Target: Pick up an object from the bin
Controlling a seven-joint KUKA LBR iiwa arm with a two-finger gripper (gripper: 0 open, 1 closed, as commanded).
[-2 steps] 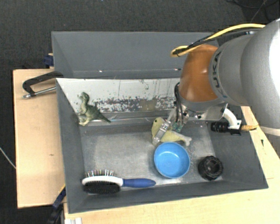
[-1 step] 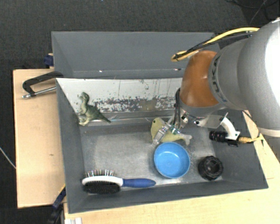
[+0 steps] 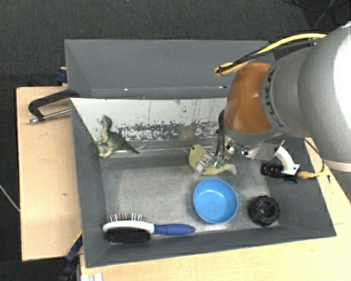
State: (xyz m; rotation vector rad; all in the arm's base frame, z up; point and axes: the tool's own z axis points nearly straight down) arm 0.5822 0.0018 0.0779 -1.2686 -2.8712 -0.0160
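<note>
Camera view looks down on the claw [image 3: 216, 160], which hangs low in the grey metal bin [image 3: 90, 188], close to the back wall. Its tip is set right against a pale yellow, curved, soft-looking plastic thing [image 3: 198, 156]. The orange wrist cover hides the claw's upper part, so I cannot tell how far open it is or whether it has hold of anything.

The pale yellow thing lies directly under the claw and spreads from it mostly toward the view's left, with a short tail on the other side. Its long axis slants from the back wall down toward the front right. I judge this thing to be the target, since nothing else lies so close. A clean grip would depend on the claw closing across that slant and not along it.

Just in front of the claw sits a round blue plastic bowl [image 3: 215, 200], near but apart. A black round ribbed cap [image 3: 263, 210] lies in front and to the right. A brush with a blue handle and black-and-white bristle head [image 3: 139, 229] lies well in front to the left. A green plastic dinosaur [image 3: 110, 140] stands well apart to the left, by the back wall.
</note>
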